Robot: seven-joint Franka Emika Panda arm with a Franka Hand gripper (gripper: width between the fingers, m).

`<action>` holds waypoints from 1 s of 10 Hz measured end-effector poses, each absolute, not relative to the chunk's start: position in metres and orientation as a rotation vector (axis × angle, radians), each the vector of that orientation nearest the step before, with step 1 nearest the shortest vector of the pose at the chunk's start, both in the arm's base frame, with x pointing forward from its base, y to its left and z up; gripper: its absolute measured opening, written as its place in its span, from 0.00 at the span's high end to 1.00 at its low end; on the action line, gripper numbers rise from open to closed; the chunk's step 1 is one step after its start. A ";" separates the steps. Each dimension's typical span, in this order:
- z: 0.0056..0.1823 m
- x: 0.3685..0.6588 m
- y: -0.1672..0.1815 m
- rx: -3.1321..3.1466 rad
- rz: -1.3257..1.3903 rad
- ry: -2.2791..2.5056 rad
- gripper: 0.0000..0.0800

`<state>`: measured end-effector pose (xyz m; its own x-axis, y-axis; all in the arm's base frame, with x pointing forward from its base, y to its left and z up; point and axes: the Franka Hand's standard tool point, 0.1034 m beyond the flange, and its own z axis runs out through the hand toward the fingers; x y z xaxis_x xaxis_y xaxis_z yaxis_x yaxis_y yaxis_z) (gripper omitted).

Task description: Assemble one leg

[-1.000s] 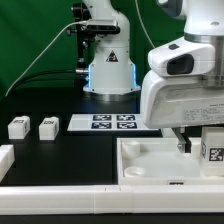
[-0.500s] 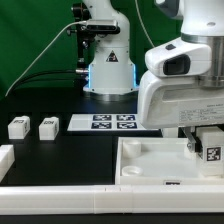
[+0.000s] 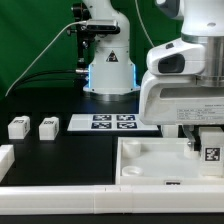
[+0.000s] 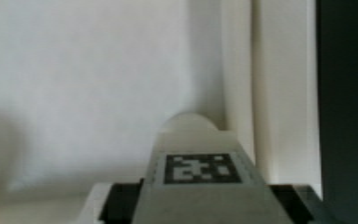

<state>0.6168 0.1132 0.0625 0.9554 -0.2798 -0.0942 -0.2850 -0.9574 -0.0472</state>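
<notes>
My gripper (image 3: pixel 207 150) is shut on a white leg (image 3: pixel 212 150) with a black-and-white tag, held over the right part of the large white tray-like piece (image 3: pixel 150 165). In the wrist view the leg (image 4: pixel 201 160) sits between my dark fingers (image 4: pixel 128 203), its tagged face toward the camera, above the white tray surface (image 4: pixel 87 90). Two more legs (image 3: pixel 18 127) (image 3: pixel 47 127) stand on the black table at the exterior view's left. Whether the held leg touches the tray cannot be told.
The marker board (image 3: pixel 112 122) lies flat on the table in front of the arm's base (image 3: pixel 108 70). A white part's corner (image 3: pixel 5 157) shows at the exterior view's left edge. A white rail (image 3: pixel 60 200) runs along the front.
The gripper has closed on the leg. The white tray moved slightly left.
</notes>
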 end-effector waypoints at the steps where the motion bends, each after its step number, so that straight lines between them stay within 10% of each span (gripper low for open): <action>1: 0.062 0.617 0.114 -3.017 0.140 0.621 0.64; 10: 0.062 0.614 0.127 -2.311 0.188 2.097 0.64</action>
<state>0.6143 0.1269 0.0625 0.0929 -0.9907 -0.0990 -0.9925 -0.1000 0.0697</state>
